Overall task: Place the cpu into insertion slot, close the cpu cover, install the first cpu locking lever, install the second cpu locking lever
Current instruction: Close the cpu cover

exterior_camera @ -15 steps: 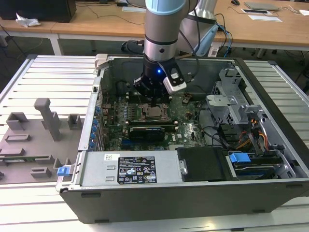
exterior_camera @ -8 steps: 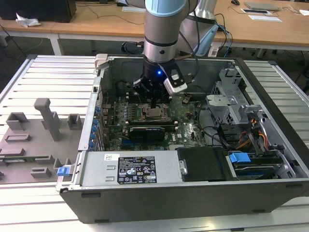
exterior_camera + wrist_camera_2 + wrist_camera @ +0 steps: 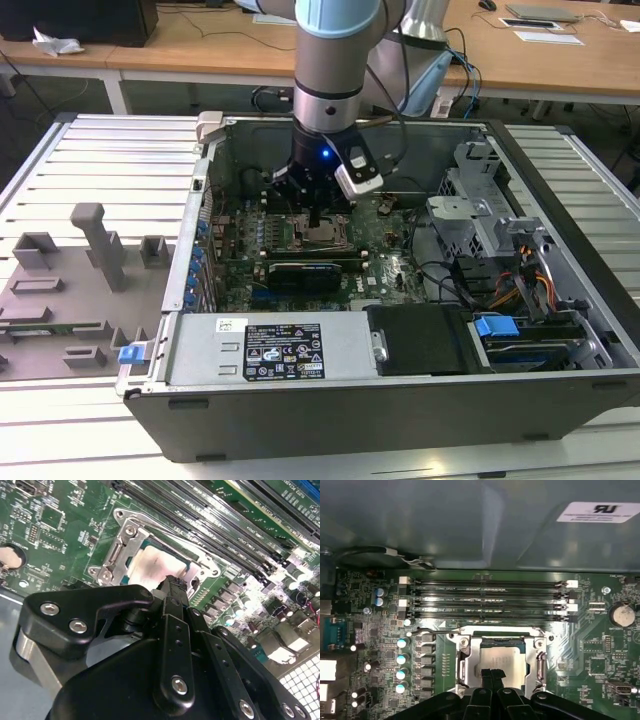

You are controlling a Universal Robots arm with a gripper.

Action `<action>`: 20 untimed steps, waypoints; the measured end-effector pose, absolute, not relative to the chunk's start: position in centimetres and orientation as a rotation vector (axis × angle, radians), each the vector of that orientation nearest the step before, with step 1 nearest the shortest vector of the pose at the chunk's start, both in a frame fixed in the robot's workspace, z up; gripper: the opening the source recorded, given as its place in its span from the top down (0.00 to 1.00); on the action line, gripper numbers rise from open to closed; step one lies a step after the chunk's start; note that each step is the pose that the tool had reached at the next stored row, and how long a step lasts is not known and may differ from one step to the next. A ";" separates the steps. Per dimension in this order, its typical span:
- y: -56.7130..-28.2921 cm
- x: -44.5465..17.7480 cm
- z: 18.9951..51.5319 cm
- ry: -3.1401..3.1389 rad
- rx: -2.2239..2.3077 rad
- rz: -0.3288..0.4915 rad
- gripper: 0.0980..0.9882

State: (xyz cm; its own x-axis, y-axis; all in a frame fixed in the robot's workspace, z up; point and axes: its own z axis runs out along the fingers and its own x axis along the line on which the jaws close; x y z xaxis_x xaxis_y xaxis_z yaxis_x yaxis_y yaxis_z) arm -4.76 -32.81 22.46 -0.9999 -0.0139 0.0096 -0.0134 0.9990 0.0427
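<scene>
Your claw (image 3: pixel 490 674), clenched on nothing, hangs just over the cpu (image 3: pixel 509 658) seated in the insertion slot (image 3: pixel 539 661); judge it light, stiff, fragile: hold its edges.

Your arm (image 3: pixel 328 90), top centre, is silver-grey with pale-blue caps (image 3: pixel 340 12); your black gripper (image 3: pixel 172 584) carries silver screws (image 3: pixel 50 609).

Green circuit board (image 3: pixel 580 655) under a grey case wall (image 3: pixel 470 520), four long black memory slots (image 3: pixel 490 597), silvery chip (image 3: pixel 509 656) in steel-rimmed socket (image 3: pixel 539 655), black gripper (image 3: pixel 491 673) closed tight over chip, round battery (image 3: pixel 621 614)
</scene>
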 end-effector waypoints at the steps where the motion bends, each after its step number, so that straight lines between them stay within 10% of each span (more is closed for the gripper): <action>1: -32.8 -4.9 22.4 -3.131 0.024 -0.067 0.99; 20: -32.8 -6.3 20.7 -3.131 0.137 -0.058 0.99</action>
State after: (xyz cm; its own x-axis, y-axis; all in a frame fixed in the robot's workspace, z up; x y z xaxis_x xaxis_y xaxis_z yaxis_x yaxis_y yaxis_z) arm -6.29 -32.81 20.72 -0.9961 -0.0876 0.0058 -0.0873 0.9955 0.0376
